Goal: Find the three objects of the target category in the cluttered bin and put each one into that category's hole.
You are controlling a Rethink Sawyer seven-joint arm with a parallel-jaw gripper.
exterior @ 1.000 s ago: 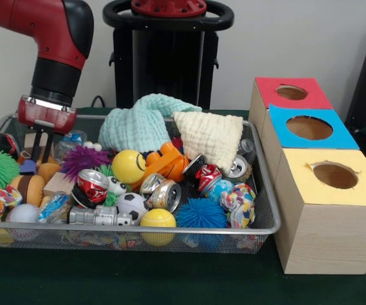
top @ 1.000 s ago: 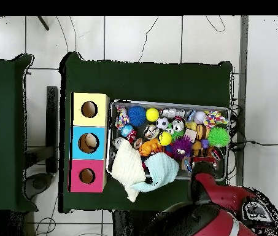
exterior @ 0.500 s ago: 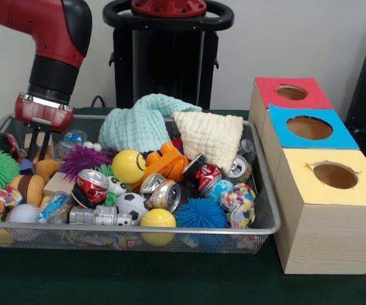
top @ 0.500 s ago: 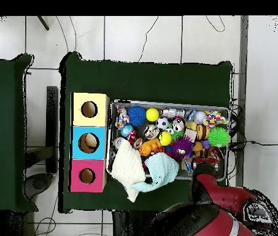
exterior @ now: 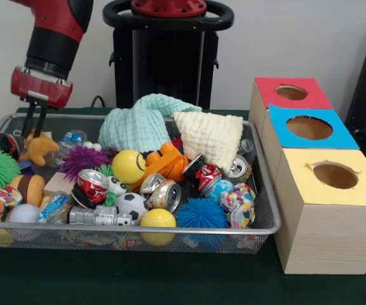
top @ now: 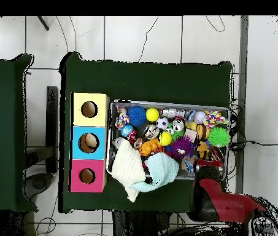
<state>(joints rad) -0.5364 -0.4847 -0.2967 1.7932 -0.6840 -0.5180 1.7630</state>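
Red-and-black arm's jaws [exterior: 35,130] clamped on an orange plush toy [exterior: 40,148], apparently lifted just clear of the clutter at the left end of the wire bin [exterior: 264,190]. Right of the jaws: purple spiky ball [exterior: 82,159], yellow ball [exterior: 128,166], mint cloth [exterior: 142,124], cream cloth [exterior: 211,138]. Well right of them, on the green worktop [exterior: 170,279], three boxes with red [exterior: 291,93], blue [exterior: 309,128] and yellow [exterior: 334,175] holes.

pale wall [exterior: 297,38], white tiled floor [top: 141,37]
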